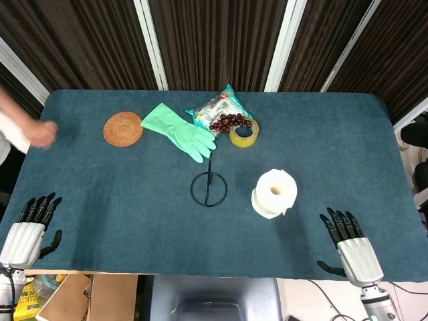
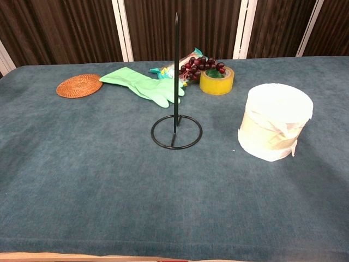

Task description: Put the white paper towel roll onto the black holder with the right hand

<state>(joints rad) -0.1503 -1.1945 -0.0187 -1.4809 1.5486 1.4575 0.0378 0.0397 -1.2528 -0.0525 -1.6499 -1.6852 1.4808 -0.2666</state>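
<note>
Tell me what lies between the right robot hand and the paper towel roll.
Nothing: in the head view only bare teal tablecloth separates the right robot hand from the paper towel roll.

Table (image 1: 120, 194) (teal cloth) bears holder (image 1: 208, 188), roll (image 1: 275, 193), glove (image 1: 179, 131), coaster (image 1: 123, 128).

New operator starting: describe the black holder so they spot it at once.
Find the teal table; near its middle stands the black holder, between the green glove and the white paper towel roll. Only it is bare wire: a ring base with a thin upright rod.
</note>
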